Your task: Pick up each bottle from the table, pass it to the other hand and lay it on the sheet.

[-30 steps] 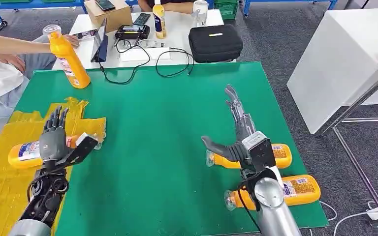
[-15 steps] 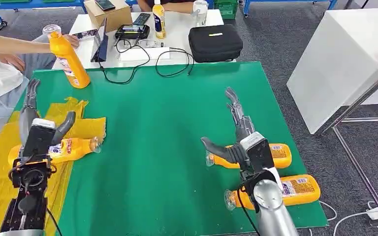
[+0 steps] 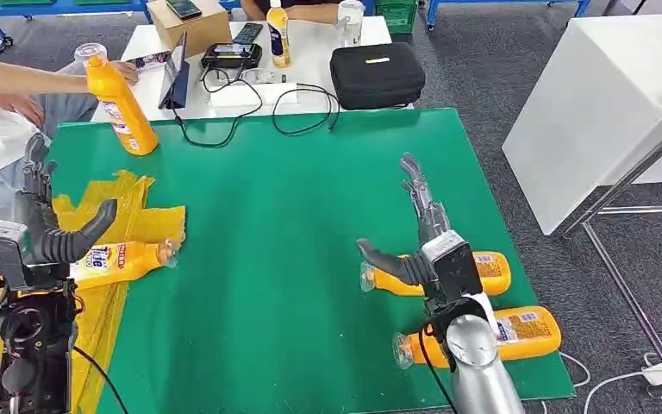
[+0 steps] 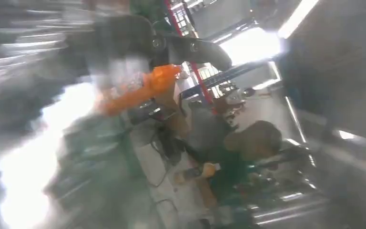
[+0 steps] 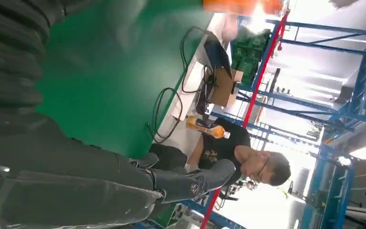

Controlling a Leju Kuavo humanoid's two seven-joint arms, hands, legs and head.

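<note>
One bottle (image 3: 121,261) is laid on the yellow sheet (image 3: 151,222) at the tabletop's left edge, cap toward the centre. Two more bottles lie near the right edge: the farther bottle (image 3: 487,272) and the near bottle (image 3: 526,332), the latter close to the near right corner. A fourth bottle (image 3: 121,105) stands upright at the far left corner.

The left hand (image 3: 47,237) is spread, thumb out, raised just beside the sheet bottle, with nothing seen in it. The right hand (image 3: 418,237) is spread and flat, thumb out toward the centre, poised over the neck end of the farther bottle; no grip is seen yet.

Step in hand, as judged: pickup of the farther bottle by the right hand. The fingers should be brought down across the body rather than the tapered neck, and closed around the barrel so that it cannot roll toward the edge.

The near bottle lies just beside and should not be nudged. The green tabletop (image 3: 284,224) between the hands offers open room for the pass. Cables (image 3: 302,108) trail over the far edge, well apart from both hands.
</note>
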